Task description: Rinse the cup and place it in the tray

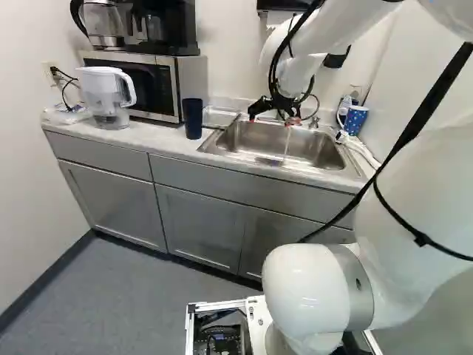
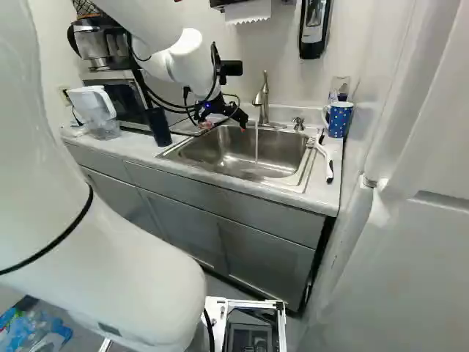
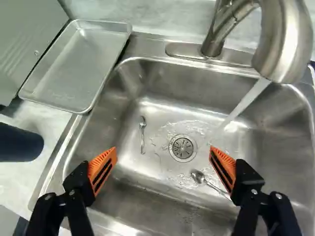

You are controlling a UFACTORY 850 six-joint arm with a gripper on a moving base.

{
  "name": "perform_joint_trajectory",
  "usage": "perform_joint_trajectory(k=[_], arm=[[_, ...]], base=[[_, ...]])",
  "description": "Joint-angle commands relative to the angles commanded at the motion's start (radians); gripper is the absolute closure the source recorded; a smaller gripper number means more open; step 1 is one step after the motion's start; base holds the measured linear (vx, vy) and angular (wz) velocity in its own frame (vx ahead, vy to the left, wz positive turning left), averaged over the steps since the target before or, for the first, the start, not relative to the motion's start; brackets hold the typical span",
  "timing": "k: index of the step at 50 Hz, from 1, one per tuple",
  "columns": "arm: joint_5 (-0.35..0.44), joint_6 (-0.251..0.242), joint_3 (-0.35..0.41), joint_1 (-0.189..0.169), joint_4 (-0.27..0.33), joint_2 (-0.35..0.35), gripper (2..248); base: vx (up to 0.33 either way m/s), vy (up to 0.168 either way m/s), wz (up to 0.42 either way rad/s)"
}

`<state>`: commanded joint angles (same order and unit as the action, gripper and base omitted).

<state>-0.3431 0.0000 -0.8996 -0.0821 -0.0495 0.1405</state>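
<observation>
One dark cup (image 3: 19, 142) stands beside the tool (image 1: 273, 119) (fingers spread wide), near one tray (image 3: 76, 66); two spoons (image 3: 142, 132) lie in one sink (image 3: 197, 76).

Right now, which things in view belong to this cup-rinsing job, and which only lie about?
For the job:
- dark blue cup, probably
- metal tray
- sink
- running faucet

Just lying about:
- two spoons
- dotted mug
- brush
- pitcher
- microwave

Dark blue cup (image 1: 193, 118), white-dotted blue mug (image 2: 338, 119), grey cabinets (image 1: 199, 229)
</observation>
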Motion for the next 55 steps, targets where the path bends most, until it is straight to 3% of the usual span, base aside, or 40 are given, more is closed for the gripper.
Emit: perform_joint_trajectory(k=[55], arm=[[0.0,0.0,-0.01,0.199,0.0,-0.011,3]], base=[[0.0,0.0,0.0]])
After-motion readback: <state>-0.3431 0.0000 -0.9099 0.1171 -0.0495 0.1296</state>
